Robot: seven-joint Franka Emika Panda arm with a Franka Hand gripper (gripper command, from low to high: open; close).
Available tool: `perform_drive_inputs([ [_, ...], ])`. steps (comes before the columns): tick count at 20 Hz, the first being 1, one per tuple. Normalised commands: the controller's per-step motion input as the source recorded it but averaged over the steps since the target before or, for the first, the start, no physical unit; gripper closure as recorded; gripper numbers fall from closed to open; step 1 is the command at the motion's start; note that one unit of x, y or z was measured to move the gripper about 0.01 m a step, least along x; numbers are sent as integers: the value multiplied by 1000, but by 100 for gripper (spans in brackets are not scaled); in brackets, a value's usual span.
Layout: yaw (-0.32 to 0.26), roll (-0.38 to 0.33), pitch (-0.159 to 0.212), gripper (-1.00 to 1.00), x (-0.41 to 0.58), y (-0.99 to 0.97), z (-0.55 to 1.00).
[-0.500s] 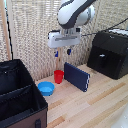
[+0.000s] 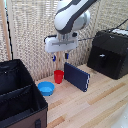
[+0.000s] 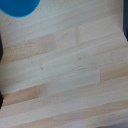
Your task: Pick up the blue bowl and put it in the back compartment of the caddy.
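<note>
Caddy point(image 2: 20, 95), a large black fabric-sided open-top box, fills the exterior view's lower left. Just beside it on the pale wooden table point(image 2: 95, 107) sits the small round bright-blue plastic bowl point(image 2: 46, 88). Above hangs the gripper point(image 2: 59, 58), fingers parted, empty.

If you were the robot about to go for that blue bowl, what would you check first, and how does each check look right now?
1. Blue bowl in sight and upright on the table: ok.
2. Bowl empty: ok, nothing shows inside it.
3. Gripper above the bowl: not ok; it hangs over the red cup, toward the exterior view's right of the bowl.
4. Gripper open: ok; the fingers are wide apart.
5. Room around the bowl: cannot tell for sure; the red cup stands close beside it, and the caddy is near on the other side.
6. Caddy compartments free to receive the bowl: ok, as far as the dark interior shows.
</note>
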Motion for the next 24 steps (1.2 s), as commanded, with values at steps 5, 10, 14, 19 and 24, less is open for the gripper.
perform_drive_inputs([
  [5, 0, -29, 12, -100, 158, 170, -458],
  [10, 0, -12, 0, -100, 201, 107, -511],
  [14, 0, -34, 0, -100, 194, 171, -493],
  [19, 0, -69, 17, -100, 104, 252, -442],
  [24, 0, -73, 30, 100, 37, 231, -386],
])
